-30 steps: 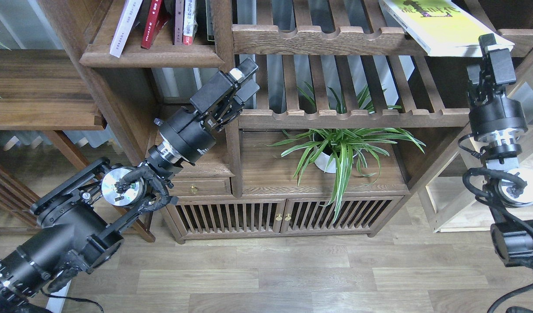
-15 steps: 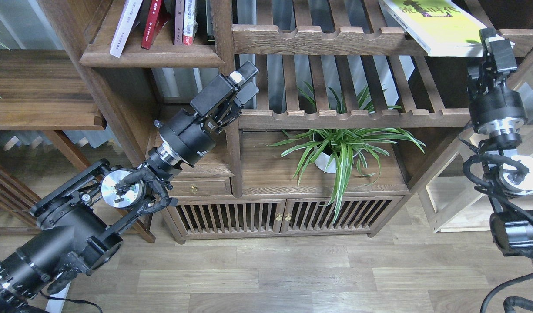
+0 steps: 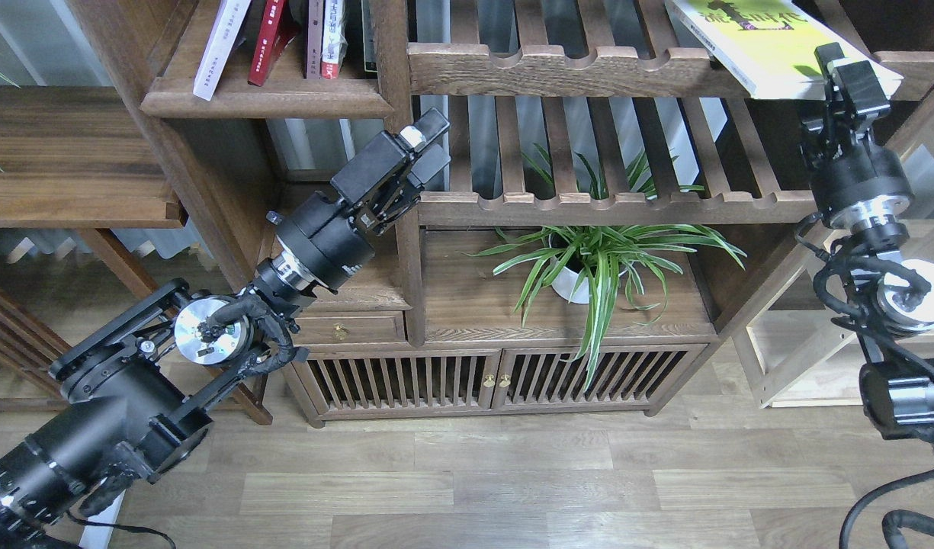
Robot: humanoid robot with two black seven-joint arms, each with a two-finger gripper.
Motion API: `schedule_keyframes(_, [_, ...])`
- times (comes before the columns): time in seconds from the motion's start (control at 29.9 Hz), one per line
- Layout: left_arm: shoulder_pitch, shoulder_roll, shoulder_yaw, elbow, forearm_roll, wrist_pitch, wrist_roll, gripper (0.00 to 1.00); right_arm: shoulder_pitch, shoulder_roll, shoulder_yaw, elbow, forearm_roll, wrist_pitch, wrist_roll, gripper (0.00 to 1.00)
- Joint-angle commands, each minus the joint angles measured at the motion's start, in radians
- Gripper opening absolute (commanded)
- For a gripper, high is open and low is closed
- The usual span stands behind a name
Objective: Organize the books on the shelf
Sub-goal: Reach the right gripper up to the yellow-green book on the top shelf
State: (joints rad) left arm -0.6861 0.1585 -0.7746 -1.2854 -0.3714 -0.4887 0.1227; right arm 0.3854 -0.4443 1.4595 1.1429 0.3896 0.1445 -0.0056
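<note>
A larger yellow-green book [image 3: 771,38] lies flat and tilted on the top slatted rack at the upper right, its near corner jutting over the rail. My right gripper [image 3: 846,67] reaches up to that corner; its fingers overlap the book's edge, and I cannot tell whether they grip it. A pale white book [image 3: 219,46] and a red book [image 3: 267,38] lean on the dark-brown shelf [image 3: 268,101] at the upper left, beside more upright spines [image 3: 325,38]. My left gripper [image 3: 427,143] hovers empty below and right of that shelf, in front of the post, fingers close together.
Two slatted racks with scalloped rails [image 3: 573,72] fill the middle of the bookcase. A potted spider plant [image 3: 588,267] stands on the cabinet top below them. A brown side table [image 3: 70,160] is at the left and a pale wooden frame [image 3: 802,358] at the right.
My right gripper has moved left, still overlapping the yellow-green book's corner. My left arm has stayed almost in place; its gripper looks the same.
</note>
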Motion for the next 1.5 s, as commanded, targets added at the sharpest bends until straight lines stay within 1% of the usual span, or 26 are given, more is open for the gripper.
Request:
schedule_keyframes(0.0, [-0.003,0.001,-0.009,0.0,0.0,0.0,0.0,0.98,0.03,-0.002,0.001,0.0,0.0,-0.052,-0.005,0.83])
schedule_keyframes(0.23, [-0.001,0.003,-0.011,0.0,0.0,0.0,0.0,0.98,0.052,-0.002,0.001,-0.002,0.0,-0.129,-0.007,0.84])
schedule_keyframes(0.43, [-0.001,0.003,-0.012,-0.002,0.0,0.0,0.0,0.98,0.061,-0.002,-0.002,-0.002,-0.001,-0.134,-0.04,0.82])
schedule_keyframes(0.5, [0.0,0.003,-0.014,-0.002,0.0,0.0,0.0,0.98,0.064,-0.002,0.001,-0.002,-0.001,-0.134,-0.042,0.76])
schedule_keyframes(0.6, [0.0,0.003,-0.012,-0.002,0.0,0.0,0.0,0.98,0.072,-0.002,0.005,-0.003,-0.003,-0.131,-0.04,0.6])
schedule_keyframes(0.64, [0.002,0.004,-0.012,-0.002,0.0,0.0,0.0,0.98,0.078,-0.002,0.005,-0.006,-0.005,-0.132,-0.04,0.58])
schedule_keyframes(0.77, [0.005,0.004,-0.012,-0.002,0.0,0.0,0.0,0.98,0.096,-0.002,0.004,-0.02,-0.008,-0.14,-0.04,0.58])
schedule_keyframes(0.94, [0.005,0.003,-0.012,-0.002,0.0,0.0,0.0,0.98,0.096,-0.002,0.004,-0.023,-0.008,-0.183,-0.04,0.58])
schedule_keyframes(1.1, [0.01,0.003,-0.012,0.0,0.0,0.0,0.0,0.98,0.096,-0.001,0.007,-0.025,-0.008,-0.178,-0.036,0.46])
schedule_keyframes(1.14, [0.008,0.003,-0.012,0.0,0.0,0.0,0.0,0.98,0.096,-0.001,0.007,-0.025,-0.008,-0.172,-0.033,0.42])
schedule_keyframes(1.17, [0.008,0.003,-0.012,0.0,0.0,0.0,0.0,0.98,0.096,0.001,0.007,-0.025,-0.008,-0.171,-0.031,0.38])
schedule_keyframes(1.27, [0.01,0.003,-0.014,0.0,0.0,0.0,0.0,0.98,0.096,0.009,0.016,-0.025,-0.008,-0.148,-0.025,0.17])
schedule_keyframes(1.3, [0.01,0.003,-0.015,0.0,0.0,0.0,0.0,0.98,0.095,0.016,0.031,-0.026,-0.008,-0.122,-0.022,0.08])
schedule_keyframes(1.34, [0.01,0.003,-0.014,0.0,0.0,0.0,-0.001,0.98,0.095,0.024,0.038,-0.026,-0.008,-0.099,-0.02,0.04])
schedule_keyframes(1.4, [0.011,0.003,-0.014,0.0,0.0,0.0,-0.001,0.98,0.095,0.044,0.039,-0.038,-0.009,-0.06,-0.02,0.04])
schedule_keyframes(1.47, [0.011,0.003,-0.014,0.0,0.0,0.0,-0.001,0.98,0.095,0.052,0.041,-0.041,-0.008,-0.049,-0.02,0.04])
